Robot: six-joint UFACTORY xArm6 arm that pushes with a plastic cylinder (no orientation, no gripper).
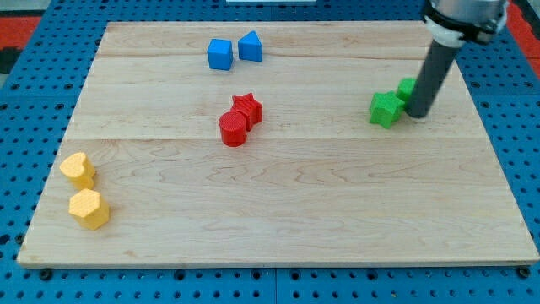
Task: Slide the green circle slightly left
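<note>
1. Camera view: my tip (418, 112) rests on the worktop (278, 211) near the view's right edge, in the upper half.
2. My end effector is a plain dark rod with nothing to open or close, and it grips nothing.
3. The green circle (407, 87) sits just behind the rod, partly hidden by it, touching or nearly touching its left side.
4. A green star (386, 109) lies just left of my tip, close to the circle.
5. A red cylinder (233, 129) and red star (247, 109) sit together mid-board.
6. A blue cube (219, 54) and blue triangle (250, 46) lie at the top.
7. A yellow heart (77, 170) and yellow hexagon (89, 209) lie at the lower left.
</note>
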